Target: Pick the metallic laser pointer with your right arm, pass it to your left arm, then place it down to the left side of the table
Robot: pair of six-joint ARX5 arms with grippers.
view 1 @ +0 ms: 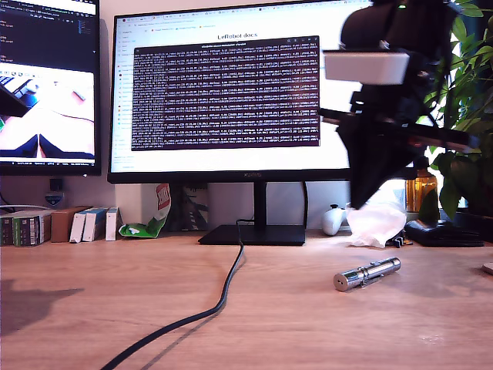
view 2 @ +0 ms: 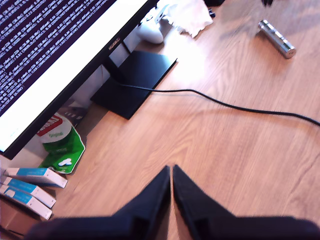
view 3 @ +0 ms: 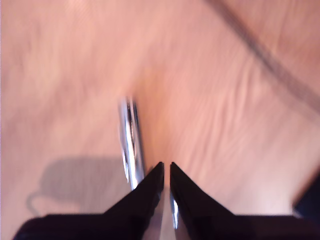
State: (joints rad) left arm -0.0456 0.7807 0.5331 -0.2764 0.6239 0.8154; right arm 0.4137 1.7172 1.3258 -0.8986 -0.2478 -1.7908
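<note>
Item: shiny silver ridged-metal laser pointer (view 1: 367,273), lying flat on the light-brown wood-grain table (view 1: 115,308), toward the exterior view's right, nearer the camera than the crumpled white tissue (view 1: 376,223); untouched.

Item: my second gripper (view 3: 166,167), tapered black, jaws nearly together with only a slim gap, hanging above the pointer (view 3: 131,145) and roughly in line with its length; nothing held. The second wrist view is blurred, so exact height is uncertain.

Item: my first gripper (view 2: 171,171), black, jaws likewise almost closed, empty, over bare table well apart from the pointer (view 2: 277,38) and near the thin black cable (view 2: 225,104).

Risks, as judgement:
- Descent with jaws this narrow would strike the cylinder, not straddle it.
- Round smooth metal may roll or squirt sideways under an off-centre pinch.
- Jaws closing along its length would miss it.
</note>
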